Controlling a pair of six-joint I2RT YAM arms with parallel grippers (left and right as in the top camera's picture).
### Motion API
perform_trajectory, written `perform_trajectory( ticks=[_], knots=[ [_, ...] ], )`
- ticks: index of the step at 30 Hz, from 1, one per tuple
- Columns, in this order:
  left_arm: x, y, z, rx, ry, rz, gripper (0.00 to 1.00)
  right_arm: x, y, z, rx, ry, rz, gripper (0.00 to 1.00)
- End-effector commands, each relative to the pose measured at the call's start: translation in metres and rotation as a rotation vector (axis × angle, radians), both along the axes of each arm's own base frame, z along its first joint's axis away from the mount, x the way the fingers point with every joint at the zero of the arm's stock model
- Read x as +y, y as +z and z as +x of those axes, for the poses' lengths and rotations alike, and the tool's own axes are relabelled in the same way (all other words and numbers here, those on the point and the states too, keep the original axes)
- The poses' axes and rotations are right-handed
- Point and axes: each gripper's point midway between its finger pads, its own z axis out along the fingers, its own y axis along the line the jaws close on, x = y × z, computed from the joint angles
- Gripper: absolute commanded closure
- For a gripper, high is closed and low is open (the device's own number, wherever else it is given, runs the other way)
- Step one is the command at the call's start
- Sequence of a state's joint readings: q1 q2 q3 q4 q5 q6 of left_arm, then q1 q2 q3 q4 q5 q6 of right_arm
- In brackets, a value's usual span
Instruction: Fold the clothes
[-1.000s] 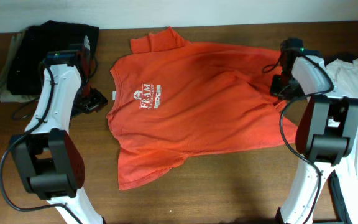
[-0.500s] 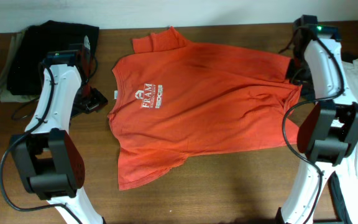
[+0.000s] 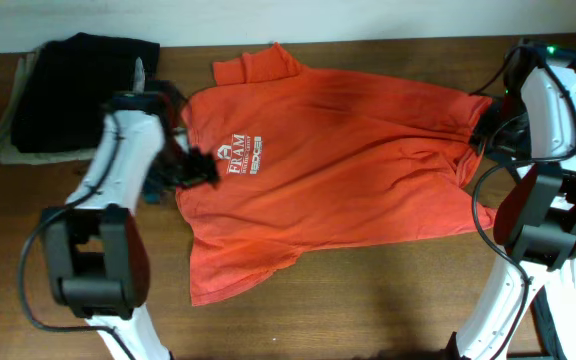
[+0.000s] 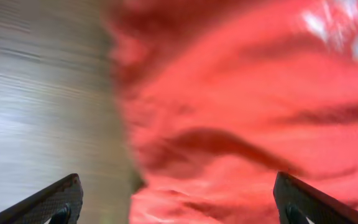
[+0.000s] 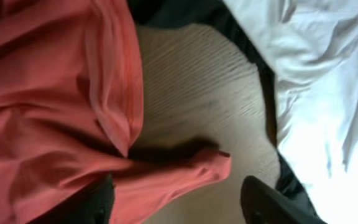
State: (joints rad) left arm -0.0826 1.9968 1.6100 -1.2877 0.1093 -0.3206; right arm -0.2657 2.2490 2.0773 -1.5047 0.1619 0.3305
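Left gripper (image 4: 176, 193) gapes wide and empty, straddling the collar edge of the T-shirt (image 3: 328, 160), seemingly to pinch it; right gripper (image 5: 178, 190), jaws parted, holds nothing beside the hem

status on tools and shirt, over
Left tool open over shirt edge; shirt spread, unfolded. Right tool open at hem corner. White cloth close beside it.

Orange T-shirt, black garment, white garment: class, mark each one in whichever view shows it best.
orange T-shirt (image 3: 338, 160), overhead view, middle of its chest.
black garment (image 3: 68, 90), overhead view, centre of the pile.
white garment (image 5: 328, 93), right wrist view, its crumpled middle.
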Motion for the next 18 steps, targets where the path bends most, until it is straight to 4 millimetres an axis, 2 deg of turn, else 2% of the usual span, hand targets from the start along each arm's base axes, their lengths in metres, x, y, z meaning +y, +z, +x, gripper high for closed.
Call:
perform_trajectory(
  ticks=[1,5,6,7,10,14,16,18],
  knots=[
    [-0.038,-0.003,-0.021,0.025,-0.149,-0.05,0.07,0.007,0.013,-0.007,-0.006,-0.025,0.017,0.31],
    [-0.043,0.0,-0.023,0.009,-0.143,0.034,0.08,0.012,0.042,-0.025,-0.009,-0.068,0.01,0.25],
    [-0.046,0.003,-0.023,-0.001,-0.144,0.034,0.08,0.013,0.049,-0.028,-0.018,-0.068,0.009,0.19],
    [-0.048,0.008,-0.023,-0.016,-0.142,0.032,0.07,0.014,0.058,-0.03,-0.036,-0.068,0.004,0.01],
    [-0.046,0.03,-0.022,-0.086,-0.146,0.04,0.07,0.015,0.086,-0.036,-0.106,-0.073,-0.013,0.01],
    [-0.03,0.079,-0.029,-0.221,-0.139,0.095,0.05,0.021,0.135,-0.058,-0.212,-0.085,-0.038,0.01],
    [-0.028,0.097,-0.039,-0.248,-0.129,0.089,0.04,0.023,0.151,-0.069,-0.24,-0.089,-0.046,0.01],
    [-0.025,0.104,-0.049,-0.243,-0.109,0.093,0.03,0.024,0.159,-0.076,-0.263,-0.096,-0.06,0.01]
  ],
)
